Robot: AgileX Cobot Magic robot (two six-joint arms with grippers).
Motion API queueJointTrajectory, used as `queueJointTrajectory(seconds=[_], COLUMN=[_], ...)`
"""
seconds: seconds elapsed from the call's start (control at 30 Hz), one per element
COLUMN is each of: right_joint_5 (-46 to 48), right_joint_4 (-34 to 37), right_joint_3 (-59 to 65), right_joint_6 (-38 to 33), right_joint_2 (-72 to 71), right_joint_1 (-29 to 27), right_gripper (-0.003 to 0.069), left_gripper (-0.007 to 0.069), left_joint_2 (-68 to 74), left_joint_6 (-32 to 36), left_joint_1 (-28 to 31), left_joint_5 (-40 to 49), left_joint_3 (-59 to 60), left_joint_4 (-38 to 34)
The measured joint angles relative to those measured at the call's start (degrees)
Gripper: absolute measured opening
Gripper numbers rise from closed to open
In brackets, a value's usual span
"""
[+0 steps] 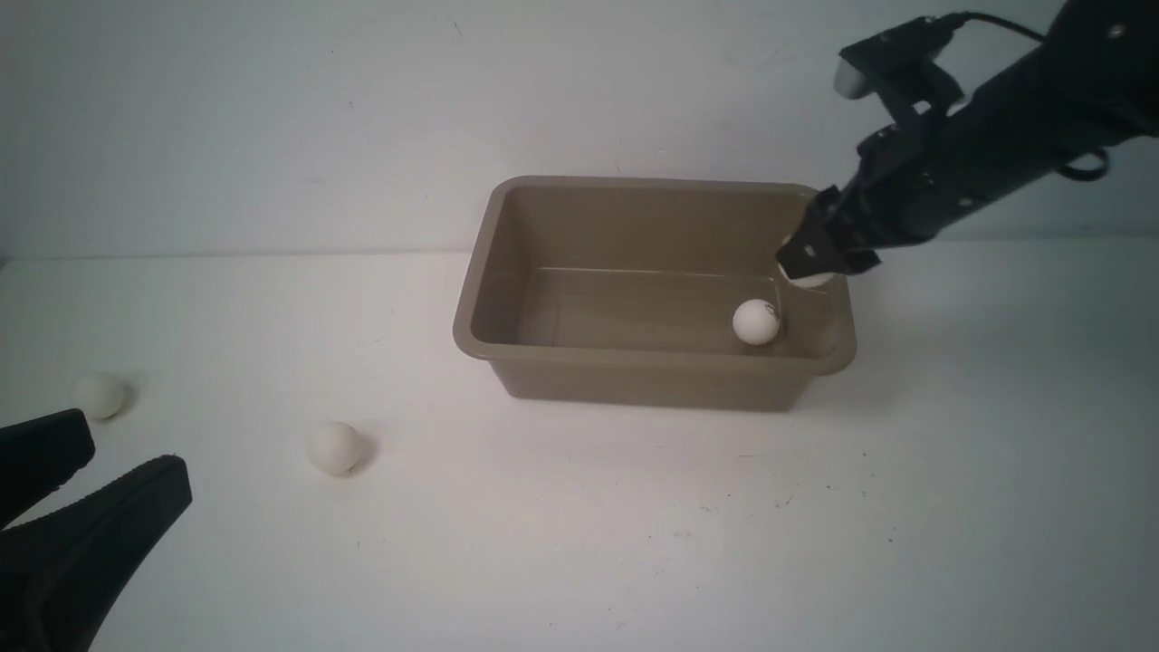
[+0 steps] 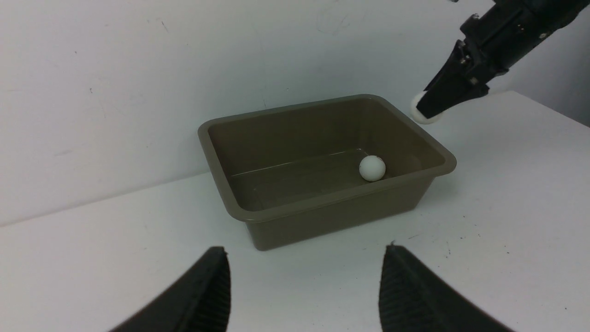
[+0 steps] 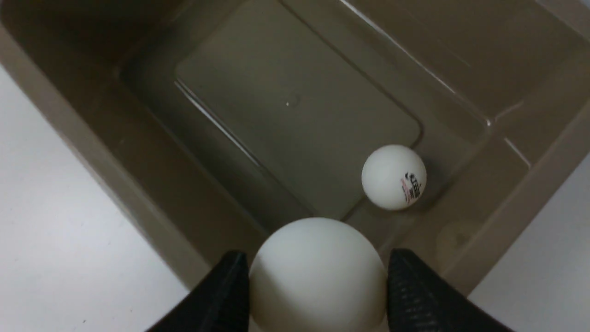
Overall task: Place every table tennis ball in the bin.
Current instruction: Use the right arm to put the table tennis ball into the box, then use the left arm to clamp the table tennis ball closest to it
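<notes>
The taupe bin stands mid-table, also in the left wrist view and the right wrist view. One white ball with a dark logo lies inside it near its right end. My right gripper is shut on a second white ball, holding it above the bin's right rim. Two more balls lie on the table at the left, one nearer the middle, one far left. My left gripper is open and empty at the front left.
The white table meets a pale wall right behind the bin. The right arm reaches in from the upper right with a cable behind it. Small dark specks mark the table in front of the bin.
</notes>
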Motion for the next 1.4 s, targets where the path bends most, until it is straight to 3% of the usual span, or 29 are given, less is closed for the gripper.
queueJointTrajectory(seconds=[0.57, 0.8, 0.87, 1.2, 1.4], right_joint_5=[4.0, 3.9, 3.5, 3.7, 10.1], right_joint_4=[3.0, 2.8, 2.8, -0.3, -5.4], right_joint_3=[-19.8, -20.4, -21.1, -24.9, -25.1], right_joint_6=[-5.8, -5.8, -5.8, -1.6, 3.8], right_joint_2=[15.7, 15.7, 15.7, 4.0, -8.7], right_joint_1=[1.8, 1.8, 1.8, 1.8, 1.8], right_gripper=[0.0353, 0.0528, 0.055, 0.0564, 0.0564], left_gripper=[0.0394, 0.0394, 0.0394, 0.0394, 0.0394], left_joint_2=[0.0, 0.0, 0.0, 1.7, 11.6], left_joint_6=[0.0, 0.0, 0.0, -0.3, -2.1], left_joint_1=[0.0, 0.0, 0.0, 0.0, 0.0], left_joint_5=[0.5, 1.7, 1.9, 3.2, 3.0], left_joint_3=[0.0, 0.0, 0.0, 0.0, -0.1], left_joint_4=[0.0, 0.0, 0.0, 1.4, 3.0])
